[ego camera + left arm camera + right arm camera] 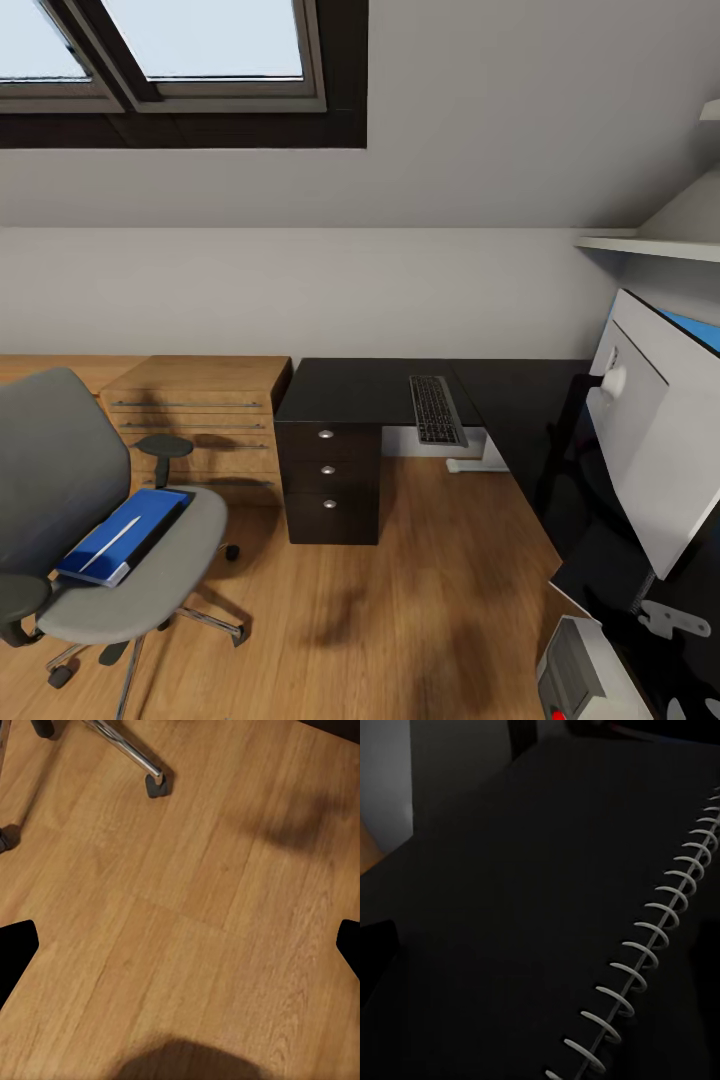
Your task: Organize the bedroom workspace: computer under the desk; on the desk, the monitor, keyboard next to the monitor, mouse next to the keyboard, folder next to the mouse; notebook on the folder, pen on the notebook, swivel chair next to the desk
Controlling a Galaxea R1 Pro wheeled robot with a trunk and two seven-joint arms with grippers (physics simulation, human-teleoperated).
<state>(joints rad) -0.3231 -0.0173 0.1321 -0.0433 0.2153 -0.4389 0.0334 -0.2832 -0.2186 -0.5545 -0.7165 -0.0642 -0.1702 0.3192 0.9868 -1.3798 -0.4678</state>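
Folder (pixel 125 535) on swivel chair (pixel 90 520) | keyboard (pixel 436 409) on desk (pixel 360 390)

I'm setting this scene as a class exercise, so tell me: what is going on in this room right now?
A wheeled robot faces an L-shaped black desk in a bedroom. The keyboard already lies on the desk, and the monitor stands on the desk's right wing. The blue folder sits on the grey swivel chair, with a thin white pen-like thing on it. The left wrist camera looks down at the wood floor and a chair castor; the right wrist camera looks at a dark spiral-bound notebook. Nothing looks gripped.
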